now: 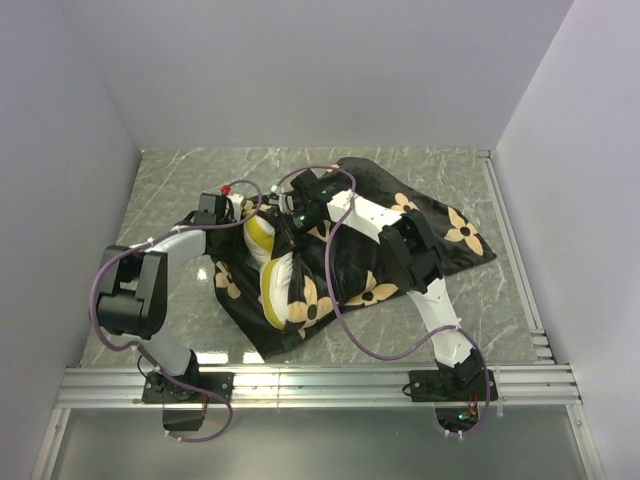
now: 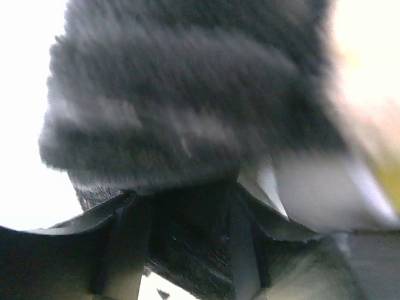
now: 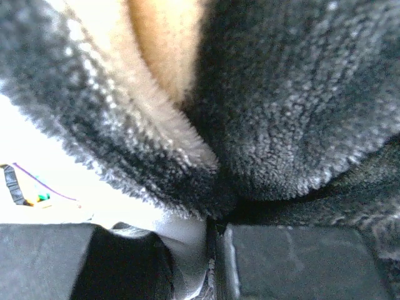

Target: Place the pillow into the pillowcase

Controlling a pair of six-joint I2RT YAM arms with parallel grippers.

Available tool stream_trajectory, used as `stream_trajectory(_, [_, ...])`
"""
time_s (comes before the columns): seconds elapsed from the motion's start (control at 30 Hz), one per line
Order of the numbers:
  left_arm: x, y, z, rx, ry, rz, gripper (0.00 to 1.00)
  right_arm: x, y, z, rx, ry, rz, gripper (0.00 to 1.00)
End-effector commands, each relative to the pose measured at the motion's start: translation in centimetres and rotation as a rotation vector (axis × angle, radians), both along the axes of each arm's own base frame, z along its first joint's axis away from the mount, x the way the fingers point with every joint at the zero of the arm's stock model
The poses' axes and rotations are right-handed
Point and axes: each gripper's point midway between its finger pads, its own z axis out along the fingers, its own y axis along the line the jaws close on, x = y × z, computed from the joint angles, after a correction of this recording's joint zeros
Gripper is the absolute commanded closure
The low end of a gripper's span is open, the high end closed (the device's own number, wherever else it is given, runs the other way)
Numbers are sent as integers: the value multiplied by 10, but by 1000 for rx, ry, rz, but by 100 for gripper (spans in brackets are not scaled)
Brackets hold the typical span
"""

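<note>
The black pillowcase (image 1: 400,245) with tan flowers lies crumpled mid-table. The white pillow (image 1: 268,262) with its yellow-olive band sticks out of the pillowcase's left side and is mostly covered by it. My left gripper (image 1: 240,210) is at the upper left edge of the bundle. In the left wrist view it (image 2: 184,244) is closing on a fold of the pillowcase (image 2: 181,112), with the pillow (image 2: 325,187) pale at the right. My right gripper (image 1: 290,228) is just right of the pillow. In the right wrist view it (image 3: 212,231) pinches the pillowcase (image 3: 294,112).
The marble table top (image 1: 180,185) is enclosed by white walls (image 1: 60,200) at the left, back and right. An aluminium rail (image 1: 320,380) runs along the near edge. Purple cables (image 1: 360,345) loop over the pillowcase and beside the left arm.
</note>
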Motion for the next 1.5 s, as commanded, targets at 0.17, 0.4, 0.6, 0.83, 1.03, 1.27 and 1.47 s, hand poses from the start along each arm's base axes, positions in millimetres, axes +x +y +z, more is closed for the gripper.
stream_trajectory(0.17, [49,32,46,42,-155,121,100,-28,-38,-45,-169,103,6,100])
stream_trajectory(0.4, [87,42,163,-201,-264,150,100,-47,-47,-68,-238,46,76,100])
stream_trajectory(0.6, [79,-11,212,-512,-242,11,100,-60,-30,-70,-251,7,160,100])
stream_trajectory(0.83, [31,-60,224,-697,-135,-186,100,-28,-6,-63,-248,-57,115,100])
stream_trajectory(1.03, [-25,-76,198,-732,21,-234,100,23,2,-43,-166,21,-66,100])
stream_trajectory(1.27, [-77,-78,138,-763,242,-128,100,72,-4,45,184,104,-247,51])
stream_trajectory(1.47, [-31,-70,129,-706,195,-90,100,27,-18,97,205,123,-171,32])
